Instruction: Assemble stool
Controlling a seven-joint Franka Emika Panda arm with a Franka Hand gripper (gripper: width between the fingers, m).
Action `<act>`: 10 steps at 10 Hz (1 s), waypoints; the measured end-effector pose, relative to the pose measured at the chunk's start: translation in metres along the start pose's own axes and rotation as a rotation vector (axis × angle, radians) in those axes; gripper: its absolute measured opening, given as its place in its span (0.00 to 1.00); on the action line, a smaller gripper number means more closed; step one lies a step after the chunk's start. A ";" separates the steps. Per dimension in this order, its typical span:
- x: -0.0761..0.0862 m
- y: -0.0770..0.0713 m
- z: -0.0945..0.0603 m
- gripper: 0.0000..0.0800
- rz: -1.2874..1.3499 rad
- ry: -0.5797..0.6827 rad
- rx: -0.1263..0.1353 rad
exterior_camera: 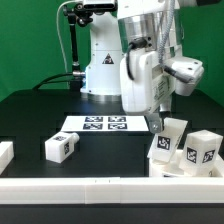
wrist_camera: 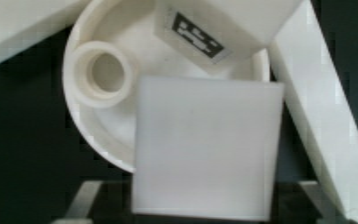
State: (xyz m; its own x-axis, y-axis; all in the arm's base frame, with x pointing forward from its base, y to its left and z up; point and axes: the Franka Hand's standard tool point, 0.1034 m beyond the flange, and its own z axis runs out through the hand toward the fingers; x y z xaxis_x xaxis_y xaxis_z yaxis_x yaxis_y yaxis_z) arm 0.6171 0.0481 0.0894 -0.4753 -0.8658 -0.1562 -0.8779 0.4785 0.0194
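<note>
In the wrist view a blocky white leg [wrist_camera: 202,140] fills the space between my gripper's [wrist_camera: 197,206] two fingers [wrist_camera: 87,200], which are shut on its sides. Just beyond it is the round white seat [wrist_camera: 91,115], showing a socket hole [wrist_camera: 105,72] and, on another leg, a black-and-white tag [wrist_camera: 202,35]. In the exterior view my gripper [exterior_camera: 160,118] hangs low at the right, right above the seat [exterior_camera: 170,142], which lies flat in the corner. The held leg is plainly visible there below the hand.
Another tagged leg [exterior_camera: 202,150] stands at the exterior view's right on the seat. A loose leg [exterior_camera: 62,147] lies toward the left. The marker board [exterior_camera: 105,124] lies flat mid-table. White border rails [exterior_camera: 90,188] run along the front, with a short piece [exterior_camera: 5,153] at the left.
</note>
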 end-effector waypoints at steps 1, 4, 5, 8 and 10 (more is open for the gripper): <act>0.001 -0.001 0.000 0.42 0.068 0.000 0.000; 0.000 0.001 0.000 0.42 0.146 -0.019 0.000; -0.001 0.001 0.000 0.42 0.151 -0.020 0.001; -0.004 0.001 0.000 0.42 0.167 -0.034 0.002; -0.004 0.003 -0.001 0.53 0.117 -0.032 -0.006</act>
State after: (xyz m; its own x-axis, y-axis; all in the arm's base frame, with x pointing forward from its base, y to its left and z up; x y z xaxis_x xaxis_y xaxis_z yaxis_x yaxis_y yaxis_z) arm 0.6168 0.0530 0.0910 -0.5728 -0.7988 -0.1838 -0.8168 0.5751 0.0457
